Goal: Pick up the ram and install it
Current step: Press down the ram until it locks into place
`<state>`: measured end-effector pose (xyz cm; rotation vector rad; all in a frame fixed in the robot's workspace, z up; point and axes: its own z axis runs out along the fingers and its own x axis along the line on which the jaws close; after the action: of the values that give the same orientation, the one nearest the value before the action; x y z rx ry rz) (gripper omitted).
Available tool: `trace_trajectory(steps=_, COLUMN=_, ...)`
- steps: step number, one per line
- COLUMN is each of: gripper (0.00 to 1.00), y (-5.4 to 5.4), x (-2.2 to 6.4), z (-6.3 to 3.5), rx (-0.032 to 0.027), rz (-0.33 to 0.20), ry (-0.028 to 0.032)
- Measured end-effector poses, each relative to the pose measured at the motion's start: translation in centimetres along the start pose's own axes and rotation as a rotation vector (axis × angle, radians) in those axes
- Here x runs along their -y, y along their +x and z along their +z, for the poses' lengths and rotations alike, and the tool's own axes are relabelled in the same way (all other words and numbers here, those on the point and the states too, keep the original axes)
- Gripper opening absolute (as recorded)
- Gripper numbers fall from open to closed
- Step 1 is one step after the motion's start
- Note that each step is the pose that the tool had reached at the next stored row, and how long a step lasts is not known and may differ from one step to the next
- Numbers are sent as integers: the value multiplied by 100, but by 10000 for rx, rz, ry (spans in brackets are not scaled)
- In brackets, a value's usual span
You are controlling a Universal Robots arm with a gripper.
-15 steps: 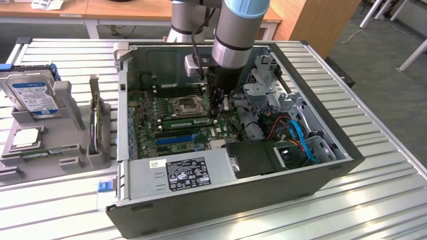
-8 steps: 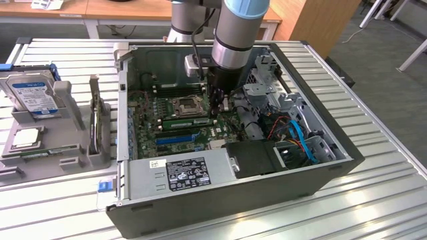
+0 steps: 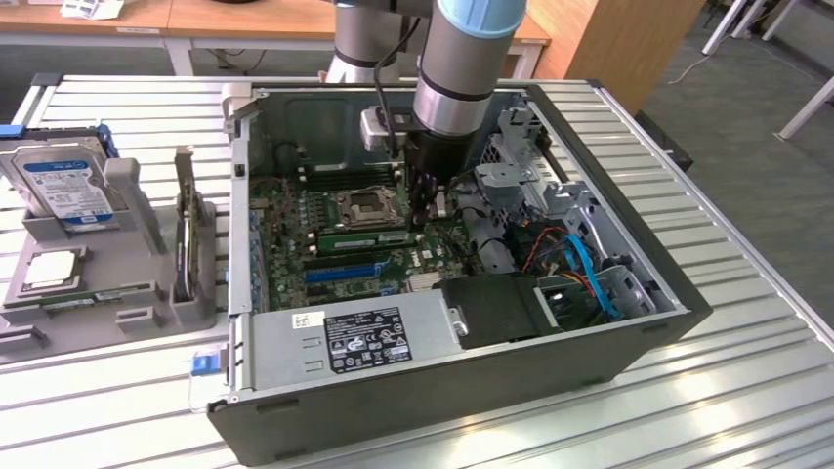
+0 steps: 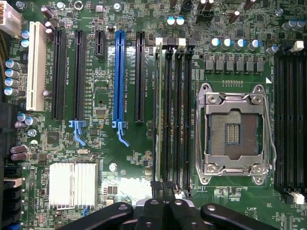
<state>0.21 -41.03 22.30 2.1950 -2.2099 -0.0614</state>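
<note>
Item: the ram [image 3: 365, 240], long green stick, standing on edge in the memory slots [image 4: 177, 110] of the motherboard [image 4: 105, 143], in the slot farthest from the empty processor socket [image 4: 235, 132] and nearest the black and blue expansion slots; seen edge-on in the wrist view [image 4: 157, 110] as a thin pale line. Location: inside the open computer case [image 3: 626, 322] on the slatted table [image 3: 729, 391]. End effector [image 3: 420, 227]: closed, fingertips together [image 4: 163, 191], directly over one end of the stick; actual pinch on the board versus mere contact not discernible. Step judged in hand: seating the stick in its slot. Handling notes, as judgement: press straight down, no sideways lean, load kept on the top edge and off the chips; both ends to be brought down evenly, since force at one end alone risks a tilted, half-seated board; latch clips at the slot ends worth checking for full closure
</note>
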Motion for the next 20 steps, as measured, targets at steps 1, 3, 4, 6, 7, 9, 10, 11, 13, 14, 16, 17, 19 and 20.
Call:
trace_trajectory(steps=1, gripper=10, y=0, x=0, z=0, rx=0, rz=0, ry=-1)
trace_trajectory(steps=3, gripper=10, y=0, x=0, z=-2, rx=2, rz=1, ry=-1)
trace_trajectory(steps=4, gripper=10, y=-1, x=0, z=-6, rx=7, rz=3, ry=-2)
trace_trajectory(steps=6, gripper=10, y=-1, x=2, z=-26, rx=5, rz=2, ry=-5)
trace_trajectory(steps=7, gripper=10, y=0, x=3, z=-42, rx=1, rz=0, ry=-8)
trace_trajectory(steps=9, gripper=10, y=-1, x=2, z=-75, rx=2, rz=1, ry=-9)
trace_trajectory(steps=10, gripper=10, y=-1, x=1, z=-91, rx=2, rz=1, ry=-9)
trace_trajectory(steps=11, gripper=10, y=-1, x=1, z=-109, rx=1, rz=1, ry=-9)
trace_trajectory(steps=13, gripper=10, y=-1, x=0, z=-136, rx=1, rz=1, ry=-9)
trace_trajectory(steps=14, gripper=10, y=-1, x=0, z=-147, rx=1, rz=0, ry=-9)
trace_trajectory(steps=16, gripper=10, y=-2, x=-1, z=-169, rx=2, rz=0, ry=-9)
trace_trajectory(steps=17, gripper=10, y=-2, x=-2, z=-180, rx=2, rz=0, ry=-10)
trace_trajectory(steps=19, gripper=10, y=-2, x=-3, z=-200, rx=2, rz=0, ry=-9)
trace_trajectory(steps=20, gripper=10, y=-2, x=-3, z=-209, rx=2, rz=1, ry=-9)
